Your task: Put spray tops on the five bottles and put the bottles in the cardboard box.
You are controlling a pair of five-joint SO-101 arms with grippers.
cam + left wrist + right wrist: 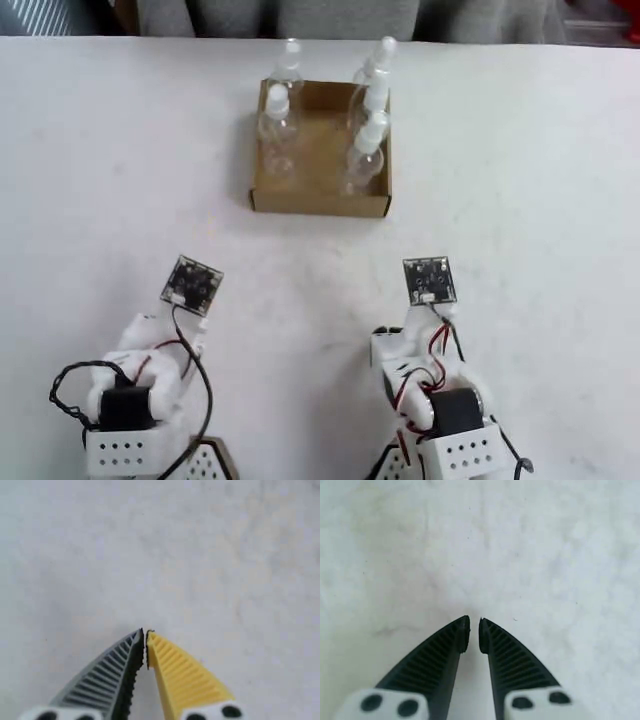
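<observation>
1. Checking the result is, by my judgement, the step in hand: the box [318,205] sits at upper centre of the high view, and five bottles [275,125] appear to stand inside it, two along its left side and three along its right.
2. Each bottle shows a white spray top [372,125]. Whether every top is screwed fully home is too small to tell, so look before you call it done.
3. The two rear bottles rise past the box's far wall. Confirm that their bases are inside and not on the table [520,200] behind it.
4. One arm [140,385] is folded at lower left of the high view, the other arm [445,400] at lower right, both well apart from the box.
5. The left gripper [145,632] has its grey and yellow jaws pressed together over bare table, holding nothing.
6. The right gripper [470,622] has its black jaws drawn together to a hairline gap at the tips, also holding nothing.
7. If a top needs tightening, steady that bottle with one gripper and approach from above, since the bottles stand close and a sideways reach could tip a neighbour.
</observation>
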